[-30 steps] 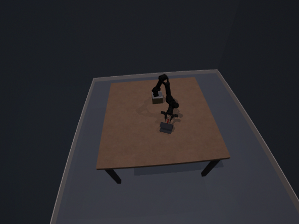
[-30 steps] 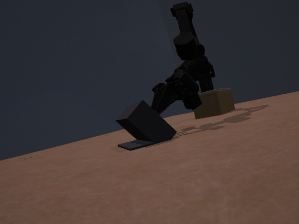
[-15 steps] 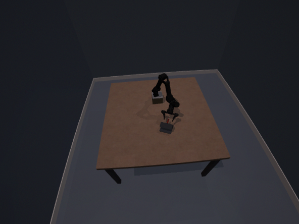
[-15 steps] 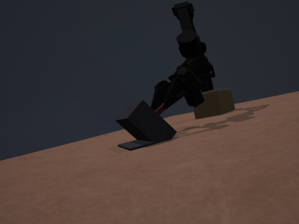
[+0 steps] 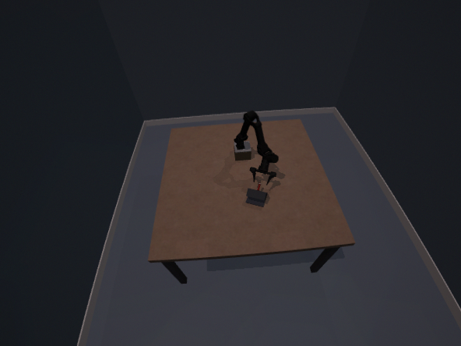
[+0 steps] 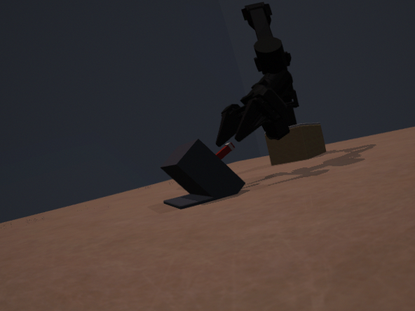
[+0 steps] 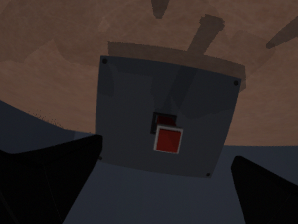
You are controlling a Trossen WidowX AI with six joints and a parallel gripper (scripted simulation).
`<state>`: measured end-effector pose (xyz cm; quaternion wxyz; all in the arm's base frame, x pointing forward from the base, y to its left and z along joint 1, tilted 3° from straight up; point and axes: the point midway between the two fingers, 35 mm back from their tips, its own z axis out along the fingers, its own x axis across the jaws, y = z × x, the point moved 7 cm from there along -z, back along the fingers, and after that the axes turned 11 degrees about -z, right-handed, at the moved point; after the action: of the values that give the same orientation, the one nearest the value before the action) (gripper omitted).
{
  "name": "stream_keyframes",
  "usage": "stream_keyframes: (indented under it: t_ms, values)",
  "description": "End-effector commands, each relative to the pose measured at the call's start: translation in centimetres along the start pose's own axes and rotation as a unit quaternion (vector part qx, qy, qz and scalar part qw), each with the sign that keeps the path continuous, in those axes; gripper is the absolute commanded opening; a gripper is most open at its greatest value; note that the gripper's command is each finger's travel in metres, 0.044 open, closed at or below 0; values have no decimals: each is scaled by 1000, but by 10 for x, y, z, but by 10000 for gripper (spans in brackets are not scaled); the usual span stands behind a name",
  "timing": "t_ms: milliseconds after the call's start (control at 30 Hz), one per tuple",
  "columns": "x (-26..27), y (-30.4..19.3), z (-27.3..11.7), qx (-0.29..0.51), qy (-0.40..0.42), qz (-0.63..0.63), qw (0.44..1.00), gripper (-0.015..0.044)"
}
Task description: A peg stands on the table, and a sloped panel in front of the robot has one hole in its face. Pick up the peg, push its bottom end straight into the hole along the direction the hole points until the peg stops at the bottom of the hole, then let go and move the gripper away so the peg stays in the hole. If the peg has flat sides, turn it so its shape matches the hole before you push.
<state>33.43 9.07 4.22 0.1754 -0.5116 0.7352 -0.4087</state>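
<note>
The bench has a brown, faintly mottled top with straight edges; two dark legs show beneath its near edge in the top view. Its far edge lies toward the back wall, where a pale baseboard meets the blue-grey floor. The room is dimly lit, the walls dark, and shadows of the arm fall across the bench top. The arm stands at a box-shaped base, nearer the far edge than the near edge and well inside the far corners. Between that base and the near edge sits the dark sloped panel, well apart from both near corners, with a thin foot plate extending on its near-edge side. The red peg is in the panel's square hole, tilted, its pale-rimmed top end projecting from the face; its seating depth cannot be determined. The gripper has its fingers wide apart with nothing clamped, near the peg's top end.
</note>
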Motion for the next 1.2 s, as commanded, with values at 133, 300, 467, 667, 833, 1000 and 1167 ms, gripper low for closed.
stream_keyframes:
  t_ms: [133,300,467,667,833,1000,1167]
  values:
    - [-1,-1,-14,0,0,2,1000,440]
    - [-2,-1,-22,0,0,1,1000,440]
    - [-2,-1,-30,-1,0,1,1000,440]
    - [-3,0,-40,-1,0,0,1000,440]
    - [-3,0,-48,-1,0,-1,1000,440]
    - [-4,1,-56,-1,0,-1,1000,440]
    - [-4,2,-62,-1,0,-2,1000,440]
